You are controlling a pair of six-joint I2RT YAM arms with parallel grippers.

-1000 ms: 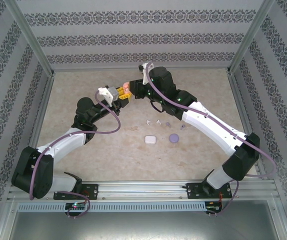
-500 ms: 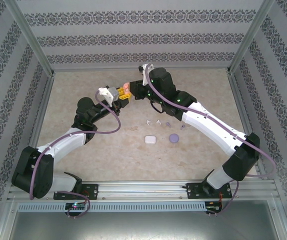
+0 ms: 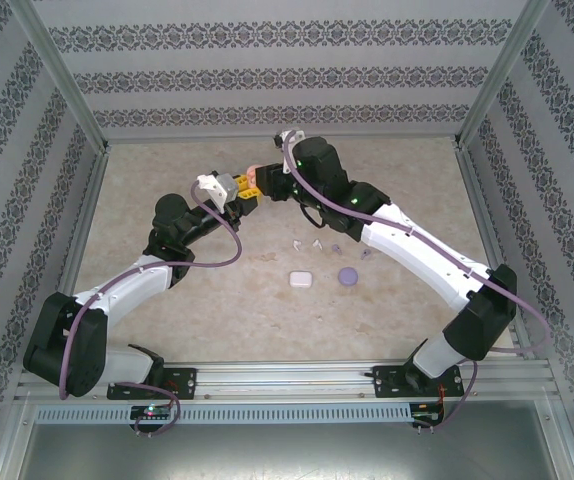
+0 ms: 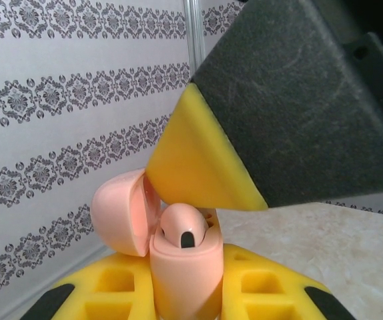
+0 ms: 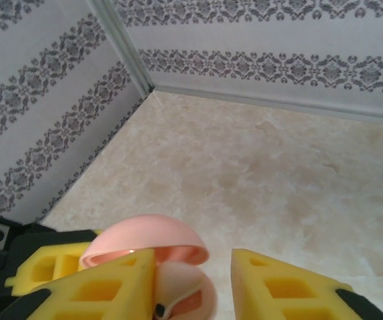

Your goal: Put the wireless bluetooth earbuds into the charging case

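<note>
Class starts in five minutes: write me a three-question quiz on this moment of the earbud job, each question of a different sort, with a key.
1. True or false: the lid of the pink case is shut.
2. Which one holds the pink case? A) the left gripper B) the right gripper C) neither
3. Fill the gap: below the open right gripper, one pink ___ sits in the pink case.

Key
1. False: the lid stands open.
2. A
3. earbud
</note>
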